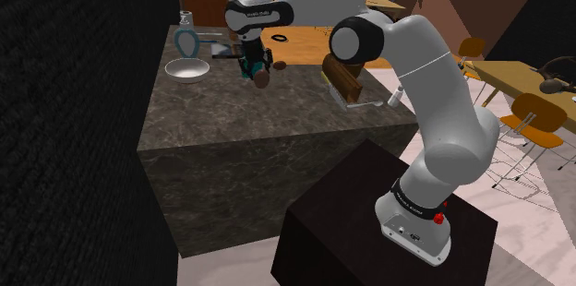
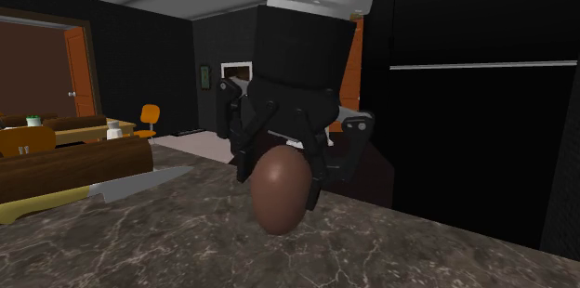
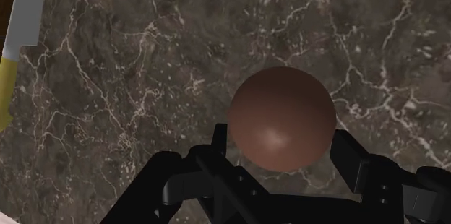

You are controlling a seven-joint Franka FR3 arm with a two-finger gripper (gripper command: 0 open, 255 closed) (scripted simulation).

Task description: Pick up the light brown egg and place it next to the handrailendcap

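Note:
A brown egg [image 2: 282, 193] sits clasped between the black fingers of my gripper [image 2: 283, 176], low over the dark marble counter [image 2: 167, 249]. Whether it rests on the stone or hangs just above it I cannot tell. In the wrist view the egg [image 3: 282, 118] shows between the two fingertips [image 3: 348, 156], with veined marble behind it. From the shoulder view the gripper [image 1: 258, 72] points down at the middle of the counter with the egg [image 1: 263, 79] under it. A small dark object [image 1: 280, 65] lies on the counter just to the shoulder view's right of the egg.
A white bowl [image 1: 187, 72] and a blue-rimmed round object [image 1: 186, 42] stand at the counter's far left in the shoulder view. A brown block [image 1: 342, 78] with a knife [image 2: 139, 184] lies near the counter's right edge. Tables and orange chairs [image 1: 535, 113] stand beyond.

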